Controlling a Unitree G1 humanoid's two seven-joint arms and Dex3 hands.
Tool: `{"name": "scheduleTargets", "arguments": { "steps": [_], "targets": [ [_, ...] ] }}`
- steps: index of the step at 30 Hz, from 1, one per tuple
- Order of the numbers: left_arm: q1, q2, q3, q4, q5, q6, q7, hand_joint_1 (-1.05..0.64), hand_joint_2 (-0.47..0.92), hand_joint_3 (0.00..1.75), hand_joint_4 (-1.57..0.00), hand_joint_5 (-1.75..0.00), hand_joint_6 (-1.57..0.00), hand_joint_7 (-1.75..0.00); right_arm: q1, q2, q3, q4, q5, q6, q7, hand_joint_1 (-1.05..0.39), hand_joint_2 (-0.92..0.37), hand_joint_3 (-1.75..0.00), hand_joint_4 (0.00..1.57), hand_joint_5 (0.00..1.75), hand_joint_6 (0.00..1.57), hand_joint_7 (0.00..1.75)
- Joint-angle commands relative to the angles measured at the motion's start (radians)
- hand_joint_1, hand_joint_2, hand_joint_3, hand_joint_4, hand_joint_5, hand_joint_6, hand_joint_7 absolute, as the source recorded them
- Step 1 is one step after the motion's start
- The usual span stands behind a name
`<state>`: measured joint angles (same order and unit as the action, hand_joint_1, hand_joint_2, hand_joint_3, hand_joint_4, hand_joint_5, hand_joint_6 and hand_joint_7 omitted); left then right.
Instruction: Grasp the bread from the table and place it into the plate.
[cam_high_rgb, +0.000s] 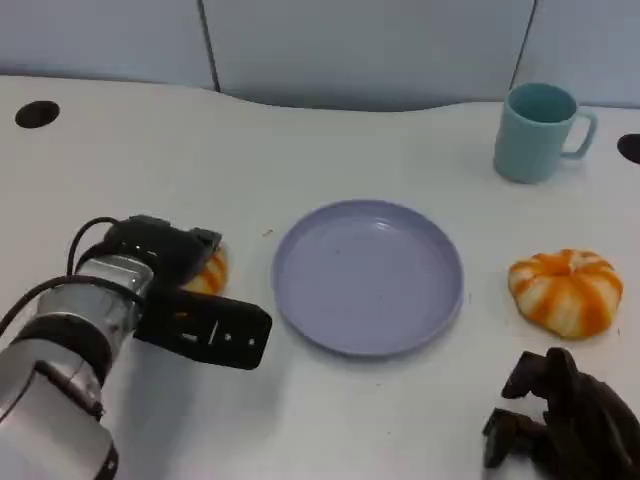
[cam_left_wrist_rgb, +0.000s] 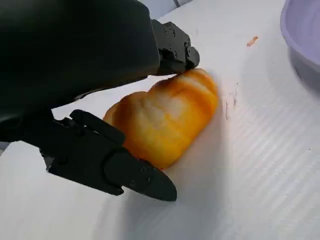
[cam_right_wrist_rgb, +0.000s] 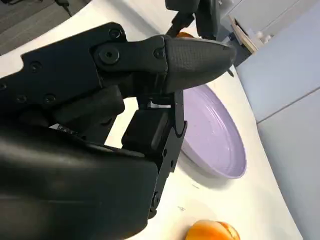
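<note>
Bread roll (cam_left_wrist_rgb: 167, 120) on the white table (cam_high_rgb: 300, 420), just left of the lavender plate (cam_high_rgb: 368, 275), not in it yet. Left hand (cam_high_rgb: 185, 290) over it, fingers (cam_left_wrist_rgb: 112, 165) cupped on both sides, touching. Right hand (cam_high_rgb: 565, 415) curled in, holding nothing.

We think this is an office or a lab room. The white counter (cam_high_rgb: 300, 150) has round black holes for wires, one at the far left (cam_high_rgb: 36, 114), like an office desk. Behind it stand plain pale blue wall panels (cam_high_rgb: 360, 45) with thin dark lines between them. A teal mug (cam_high_rgb: 537, 132) and a purple plate (cam_high_rgb: 368, 275) sit on the counter. In the right wrist view we see a grey floor (cam_right_wrist_rgb: 30, 20) beside the counter.
</note>
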<state>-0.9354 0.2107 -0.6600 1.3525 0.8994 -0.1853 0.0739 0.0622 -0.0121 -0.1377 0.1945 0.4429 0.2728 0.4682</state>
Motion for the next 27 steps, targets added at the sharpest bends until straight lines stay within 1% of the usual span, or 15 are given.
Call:
{"name": "scheduleTargets", "arguments": {
  "steps": [1, 2, 4, 5, 6, 7, 8, 9, 10, 11, 12, 15, 17, 18, 27],
  "targets": [
    [0.021, 0.006, -0.008, 0.009, -0.014, -0.028, 0.029, -0.23, 0.91, 0.16, -0.62, -0.15, -0.72, -0.06, 0.023, -0.015, -0.004, -0.013, -0.005, 0.02, -0.018, -0.47, -0.92, -0.44, 1.23, 1.2, 1.14, 1.07],
    [0.023, 0.005, -0.013, 0.009, -0.014, -0.028, 0.038, -0.26, 0.92, 0.18, -0.85, -0.23, -0.91, -0.06, 0.023, -0.015, -0.003, -0.015, -0.007, 0.02, -0.019, -0.47, -0.92, -0.44, 1.24, 1.2, 1.14, 1.08],
    [0.031, 0.002, -0.016, 0.011, -0.017, -0.021, 0.064, -0.28, 0.92, 0.19, -0.97, -0.28, -1.0, -0.06, 0.026, -0.015, -0.002, -0.021, -0.009, 0.023, -0.027, -0.47, -0.92, -0.44, 1.24, 1.2, 1.14, 1.08],
    [0.041, 0.002, -0.019, 0.011, -0.016, -0.016, 0.096, -0.32, 0.92, 0.17, -0.87, -0.92, -1.11, -0.1, 0.027, -0.013, -0.003, -0.025, -0.008, 0.026, -0.032, -0.46, -0.92, -0.44, 1.23, 1.21, 1.13, 1.09],
    [0.05, 0.003, -0.021, 0.012, -0.014, -0.011, 0.124, -0.34, 0.92, 0.19, -0.79, -1.2, -1.15, -0.13, 0.027, -0.012, -0.004, -0.026, -0.007, 0.028, -0.035, -0.46, -0.92, -0.44, 1.23, 1.22, 1.12, 1.11],
    [0.056, 0.003, -0.026, 0.013, -0.011, -0.007, 0.145, -0.34, 0.92, 0.22, -0.73, -1.43, -1.08, -0.35, 0.027, -0.012, -0.005, -0.026, -0.005, 0.029, -0.035, -0.46, -0.92, -0.44, 1.22, 1.23, 1.12, 1.12],
    [0.059, 0.004, -0.029, 0.014, -0.009, -0.005, 0.157, -0.34, 0.92, 0.27, -0.68, -1.61, -0.82, -0.94, 0.026, -0.012, -0.005, -0.025, -0.004, 0.028, -0.035, -0.46, -0.92, -0.44, 1.22, 1.23, 1.11, 1.13],
    [0.062, 0.005, -0.034, 0.015, -0.007, -0.002, 0.167, -0.34, 0.92, 0.29, -0.67, -1.68, -0.71, -1.17, 0.028, -0.012, -0.004, -0.026, -0.004, 0.026, -0.033, -0.46, -0.92, -0.44, 1.22, 1.24, 1.11, 1.13],
    [0.064, 0.006, -0.037, 0.016, -0.006, 0.0, 0.175, -0.36, 0.92, 0.35, -0.64, -1.7, -0.62, -1.37, 0.029, -0.013, -0.003, -0.027, -0.005, 0.025, -0.032, -0.46, -0.92, -0.44, 1.21, 1.24, 1.11, 1.13],
    [0.067, 0.008, -0.038, 0.015, -0.007, -0.003, 0.189, -0.36, 0.92, 0.38, -0.63, -1.71, -0.56, -1.48, 0.03, -0.014, -0.003, -0.03, -0.002, 0.031, -0.032, -0.47, -0.92, -0.44, 1.21, 1.24, 1.11, 1.13],
    [0.07, 0.01, -0.036, 0.014, -0.012, -0.01, 0.204, -0.36, 0.92, 0.37, -0.63, -1.73, -0.55, -1.48, 0.03, -0.013, -0.004, -0.033, -0.002, 0.036, -0.037, -0.47, -0.92, -0.44, 1.21, 1.24, 1.11, 1.13],
    [0.08, 0.017, -0.026, 0.011, -0.027, -0.037, 0.252, -0.31, 0.92, 0.32, -0.67, -1.74, -0.61, -1.32, 0.033, -0.011, -0.002, -0.038, -0.004, 0.035, -0.042, -0.47, -0.92, -0.44, 1.22, 1.24, 1.11, 1.13],
    [0.083, 0.022, -0.023, 0.01, -0.032, -0.051, 0.272, -0.27, 0.92, 0.37, -0.67, -1.75, -0.5, -1.65, 0.036, -0.012, 0.0, -0.044, -0.003, 0.035, -0.039, -0.46, -0.92, -0.44, 1.21, 1.24, 1.11, 1.13],
    [0.083, 0.025, -0.022, 0.009, -0.033, -0.057, 0.286, -0.26, 0.92, 0.37, -0.68, -1.75, -0.48, -1.69, 0.036, -0.013, 0.002, -0.042, -0.006, 0.03, -0.036, -0.46, -0.92, -0.44, 1.21, 1.24, 1.11, 1.13],
    [0.062, 0.043, 0.028, -0.004, -0.069, -0.138, 0.423, -0.21, 0.9, 0.31, -0.74, -1.75, -0.54, -1.75, 0.011, -0.007, -0.001, -0.013, -0.003, 0.034, -0.043, -0.47, -0.92, -0.43, 1.24, 1.21, 1.14, 1.1]
  ]
}}
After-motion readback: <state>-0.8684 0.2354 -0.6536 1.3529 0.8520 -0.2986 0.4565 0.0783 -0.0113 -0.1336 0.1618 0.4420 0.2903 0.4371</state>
